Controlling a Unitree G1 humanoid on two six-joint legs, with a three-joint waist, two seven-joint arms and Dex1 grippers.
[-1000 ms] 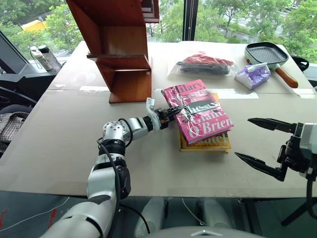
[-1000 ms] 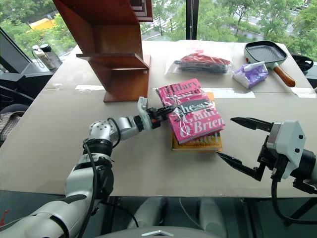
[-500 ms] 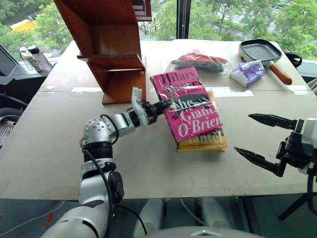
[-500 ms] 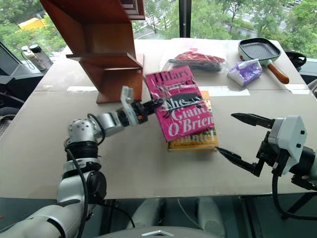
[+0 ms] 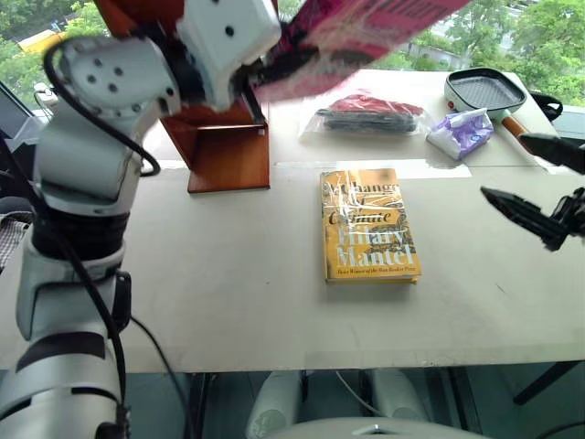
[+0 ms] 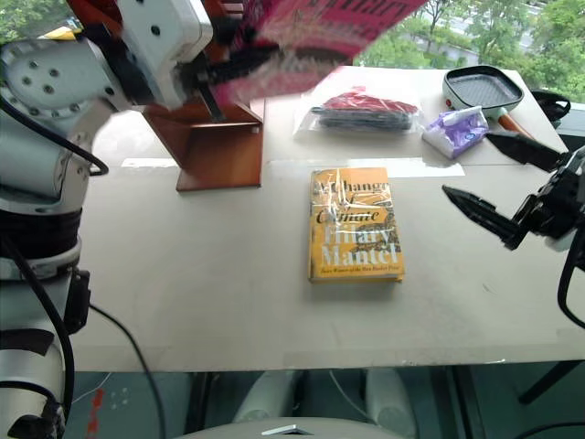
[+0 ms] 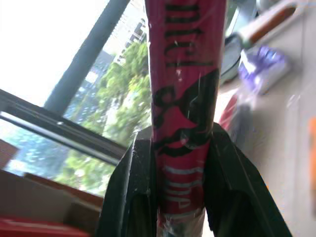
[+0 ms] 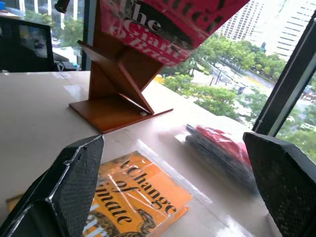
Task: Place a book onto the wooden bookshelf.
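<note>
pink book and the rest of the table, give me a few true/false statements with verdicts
1. The left end effector is shut on the pink book, holding it up in the air. True.
2. The yellow book is standing upright on the wooden bookshelf. False: it lies flat on the table.
3. The right end effector grips the grill pan. False: it is open and holds nothing.
4. A purple packet lies beside the grill pan. True.
5. The pink book already rests on a shelf. False: it is not yet set down.

Yellow book [image 5: 369, 224], grill pan [image 5: 484, 92], purple pouch [image 5: 463, 133]
</note>
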